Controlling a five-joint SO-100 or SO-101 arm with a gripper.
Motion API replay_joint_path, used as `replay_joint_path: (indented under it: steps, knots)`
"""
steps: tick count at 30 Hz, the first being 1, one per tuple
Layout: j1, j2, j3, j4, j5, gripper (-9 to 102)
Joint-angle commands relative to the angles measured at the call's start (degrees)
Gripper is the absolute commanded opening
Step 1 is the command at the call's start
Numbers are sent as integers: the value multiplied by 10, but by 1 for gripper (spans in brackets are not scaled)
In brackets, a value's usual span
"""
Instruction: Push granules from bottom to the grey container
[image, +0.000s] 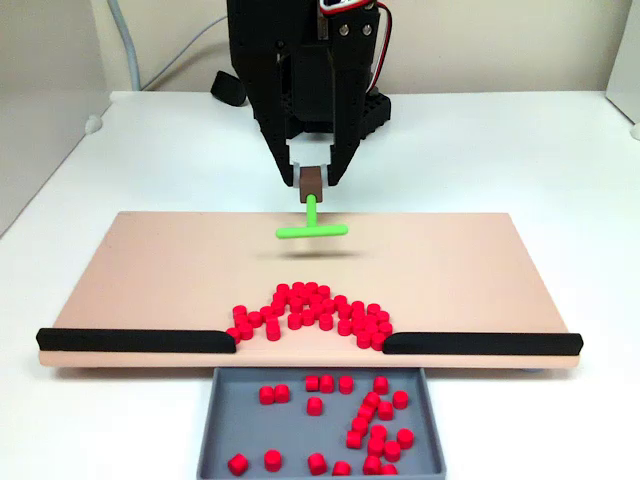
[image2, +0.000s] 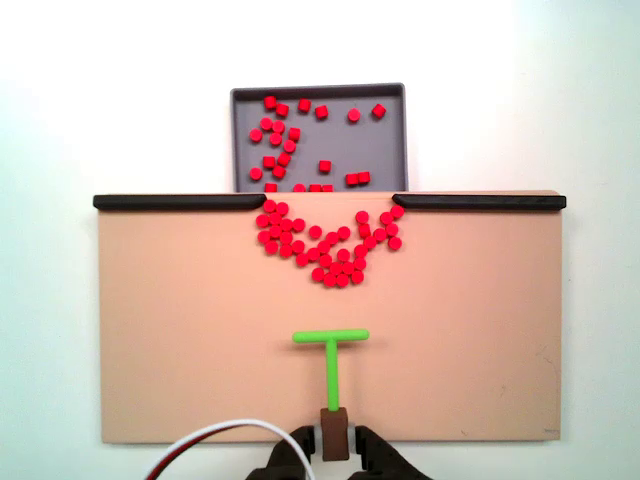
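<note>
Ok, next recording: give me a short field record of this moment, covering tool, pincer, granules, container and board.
tool: green T-shaped pusher, crossbar toward the granules, apart from them
pincer: pincer shut on the pusher's brown block end
granules on board: red granules clustered in an arc at the gap between the black strips
granules in container: a scattered batch already inside
container: grey container beyond the gap, against the board's edge
board: beige board
</note>
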Motion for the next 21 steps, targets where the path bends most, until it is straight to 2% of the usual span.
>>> replay_joint_path:
  steps: [1,5,21]
  knots:
    - [4,-1,4,-20,6,0]
    - [9,-5,25,-47,7,0]
    - [18,-47,21,-67,2,0]
